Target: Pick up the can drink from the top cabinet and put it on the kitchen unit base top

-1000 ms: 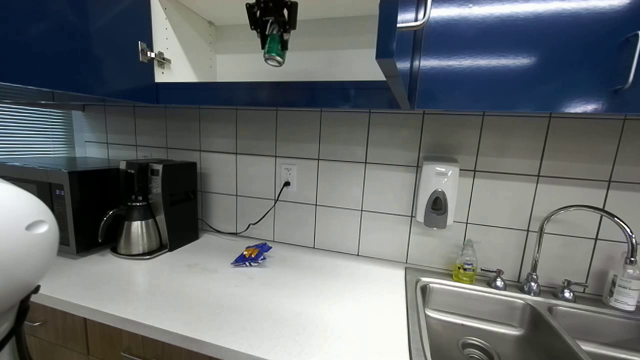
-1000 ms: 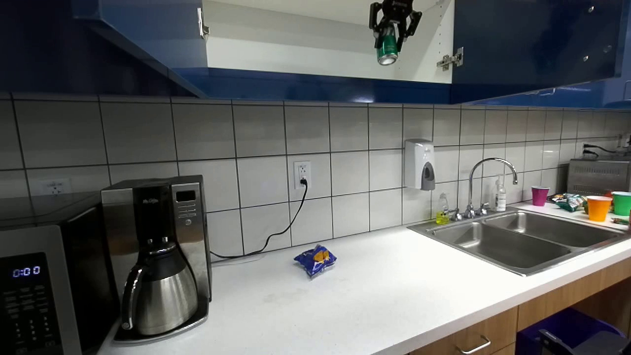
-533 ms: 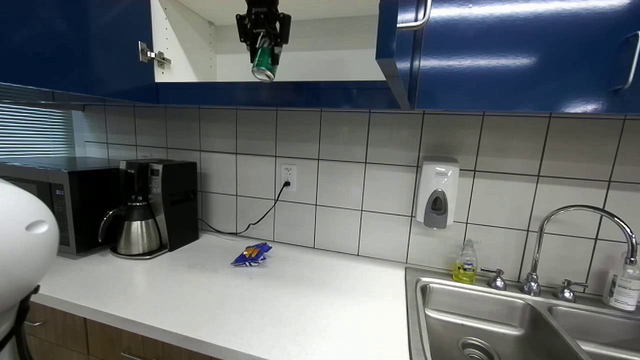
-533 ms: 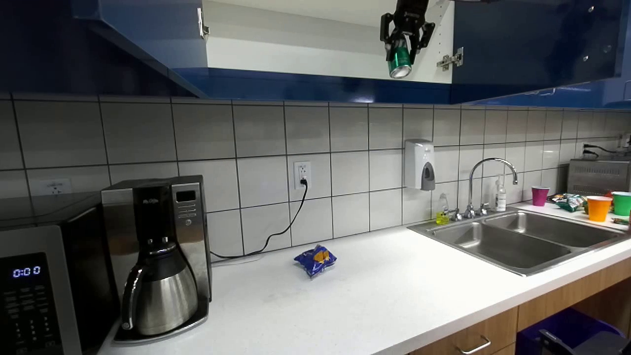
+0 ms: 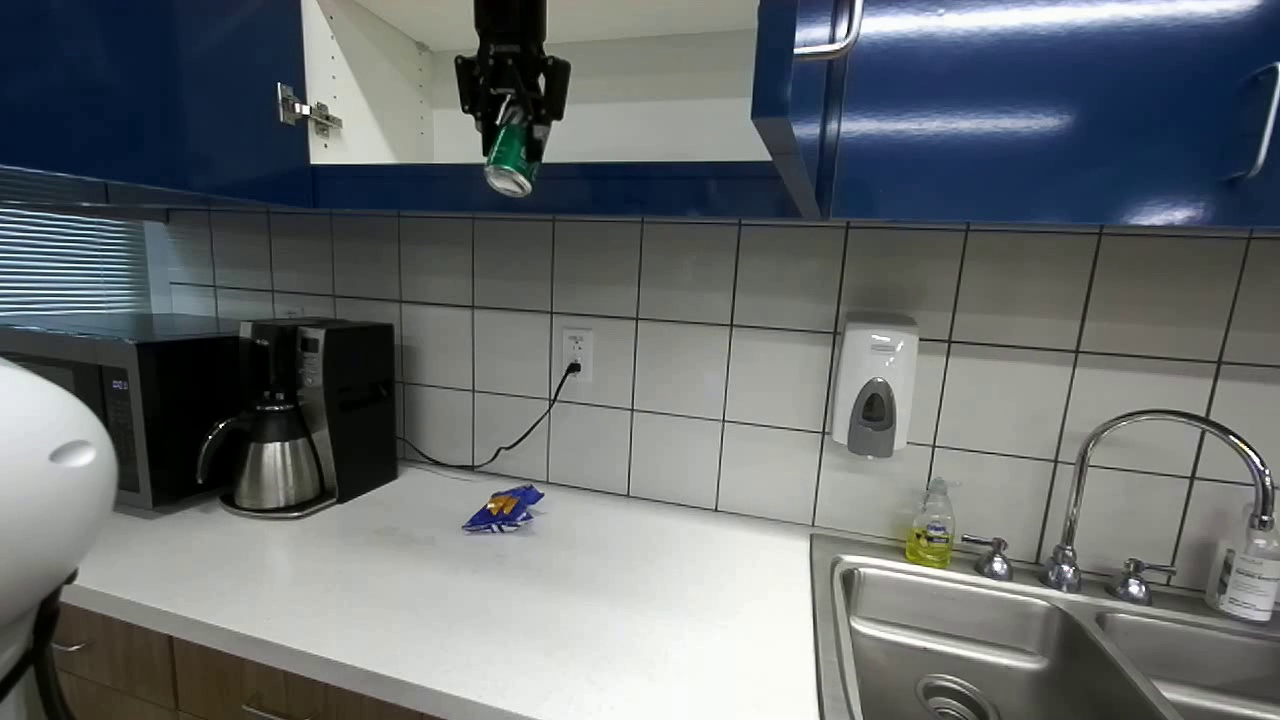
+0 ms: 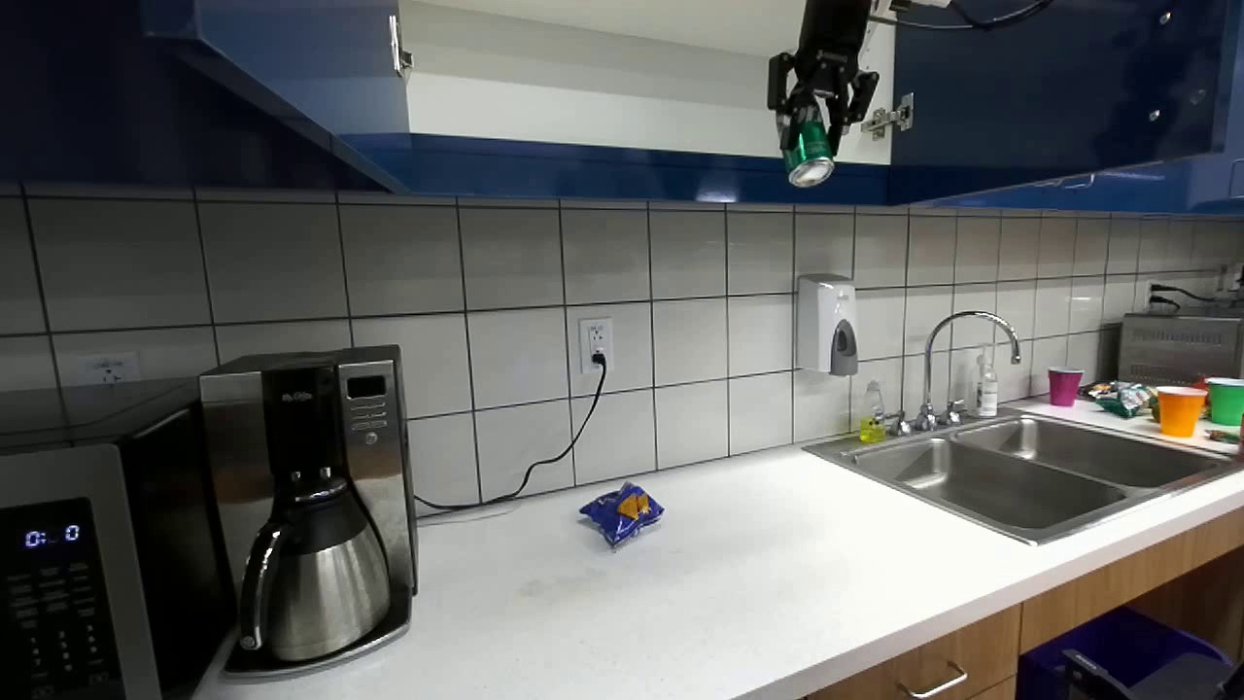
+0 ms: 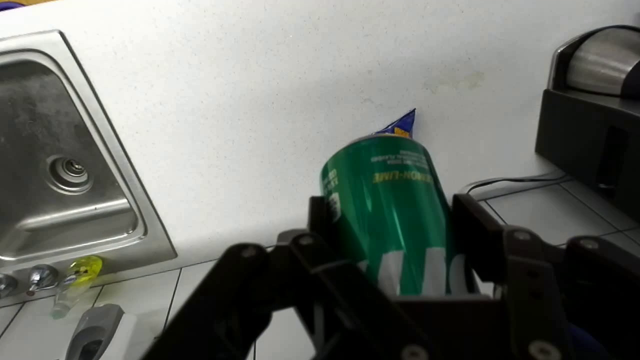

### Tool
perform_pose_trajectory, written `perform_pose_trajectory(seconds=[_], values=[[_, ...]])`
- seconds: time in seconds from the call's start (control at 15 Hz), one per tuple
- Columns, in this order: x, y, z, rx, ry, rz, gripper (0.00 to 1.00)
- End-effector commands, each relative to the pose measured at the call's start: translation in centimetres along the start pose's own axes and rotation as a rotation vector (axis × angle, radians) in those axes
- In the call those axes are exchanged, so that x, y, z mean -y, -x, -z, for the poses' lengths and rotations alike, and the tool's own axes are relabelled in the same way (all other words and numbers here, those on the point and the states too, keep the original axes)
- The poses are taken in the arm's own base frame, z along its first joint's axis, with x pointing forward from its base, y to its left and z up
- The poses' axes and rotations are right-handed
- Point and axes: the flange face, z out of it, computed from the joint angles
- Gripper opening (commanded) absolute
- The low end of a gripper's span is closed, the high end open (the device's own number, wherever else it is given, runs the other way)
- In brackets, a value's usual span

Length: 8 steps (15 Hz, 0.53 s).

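Your gripper [image 5: 514, 143] is clamped on the can [image 7: 392, 205], one finger pressed to each side. Can's green, tilted, silver end pointing down; in the wrist view you get it close up, lemon-lime lettering upside down. You're holding it in front of the cabinet [image 5: 640, 188], well above the tabletop [image 5: 620, 600]. In both exterior views the can overlaps the cabinet's lower blue edge; exactly how far out it sits, you can't tell. Cabinet stands open, white inside showing behind your gripper.

Below you, on the white tabletop: blue-and-yellow packet [image 5: 503, 508], near the wall [image 5: 680, 370], well apart from the can. Your wrist view shows only a corner of it, the can hiding the rest. Coffee maker [image 5: 362, 400] stands beside the microwave [image 5: 190, 410], steel jug [image 5: 278, 470] seated in it. Black cord [image 5: 530, 430] runs from the outlet [image 5: 577, 345] down along the wall toward the coffee maker. Well apart from those you have the steel sink [image 5: 828, 600], tap [image 5: 1079, 480] and bottle of yellow liquid [image 5: 931, 535] at its back rim. White dispenser [image 5: 876, 385] is fixed to the wall above the bottle. Past the sink, in an exterior view: pink cup [image 6: 1065, 387], orange cup [image 6: 1181, 412], green cup [image 6: 1226, 401], green bag [image 6: 1124, 401] between pink and orange. Wooden drawers [image 6: 972, 642] sit under the tabletop.
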Motion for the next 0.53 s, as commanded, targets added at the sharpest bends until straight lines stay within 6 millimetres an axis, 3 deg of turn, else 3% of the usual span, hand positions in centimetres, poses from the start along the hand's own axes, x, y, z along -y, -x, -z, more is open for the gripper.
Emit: perform_pose_trajectory(seconds=[0.0,0.47], values=[[-0.8,1.6,-1.3,0.000,-0.007,0.014,0.39],[-1.4,2.2,-5.5,0.050,0.004,0.013,0.39]])
